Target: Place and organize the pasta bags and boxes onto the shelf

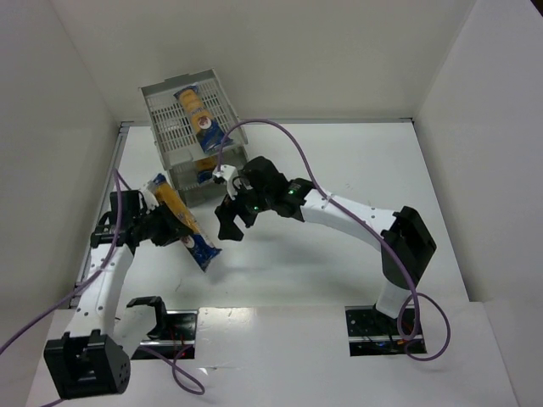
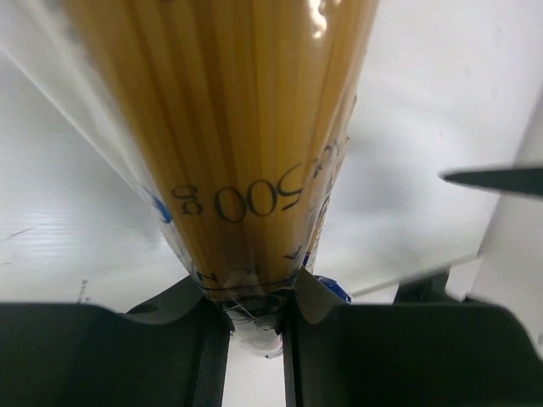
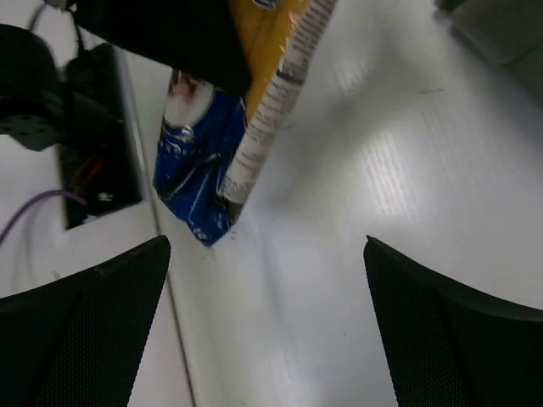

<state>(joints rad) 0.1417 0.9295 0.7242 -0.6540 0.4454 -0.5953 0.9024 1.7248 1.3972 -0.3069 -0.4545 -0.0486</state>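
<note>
My left gripper (image 1: 164, 222) is shut on a long pasta packet (image 1: 182, 223), yellow-orange with blue ends, held slanted above the table at the left. In the left wrist view the packet (image 2: 229, 127) fills the frame and is pinched between the jaws. The grey three-tier shelf (image 1: 222, 114) stands at the back left. One packet (image 1: 194, 110) lies on its top tray and another (image 1: 204, 167) shows in a lower tier. My right gripper (image 1: 231, 222) is open and empty just right of the held packet, whose blue end (image 3: 197, 165) shows in the right wrist view.
White walls enclose the table on three sides. A purple cable (image 1: 280, 136) arcs over the right arm near the shelf. Black mounts (image 1: 161, 318) sit at the near edge.
</note>
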